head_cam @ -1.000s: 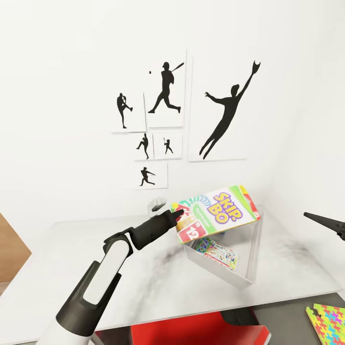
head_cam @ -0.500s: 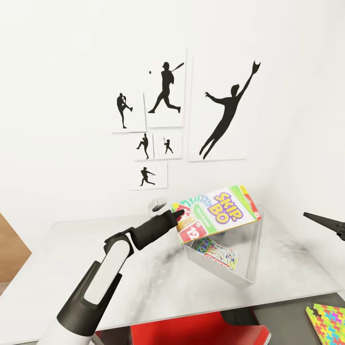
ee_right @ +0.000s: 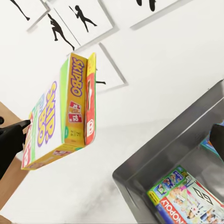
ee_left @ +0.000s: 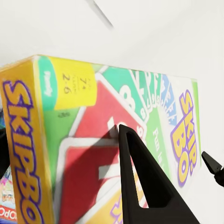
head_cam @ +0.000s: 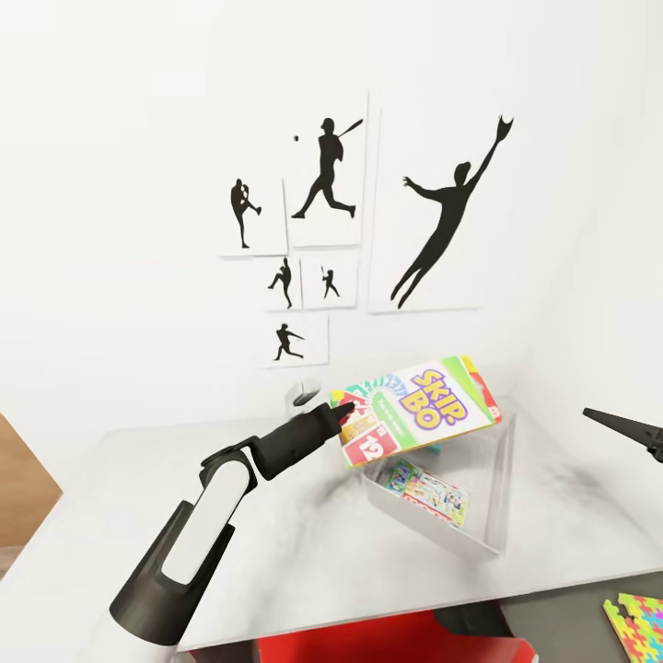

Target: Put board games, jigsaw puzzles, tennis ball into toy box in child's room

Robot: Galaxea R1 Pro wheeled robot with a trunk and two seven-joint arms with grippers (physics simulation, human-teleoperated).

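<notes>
Your left gripper [head_cam: 343,411] is clamped on the SKIP-BO box [head_cam: 416,411], held tilted above the toy box [head_cam: 502,479] near the table's [head_cam: 138,479] far right corner. From the right wrist you see a MONOPOLY box [ee_right: 186,203] lying inside; your right gripper's [head_cam: 626,428] state I cannot tell.

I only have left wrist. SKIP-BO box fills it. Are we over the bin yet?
Observer: In the head view the SKIP-BO box hangs tilted above the toy box, not inside it; the left gripper grips one end.
Operator: Anything already in the bin?
Observer: Yes. The right wrist view shows a MONOPOLY box lying on the bin's floor.
Operator: Where's the right arm?
Observer: The right gripper shows at the head view's right edge, apart from the box. I can't tell how its jaws stand.
</notes>
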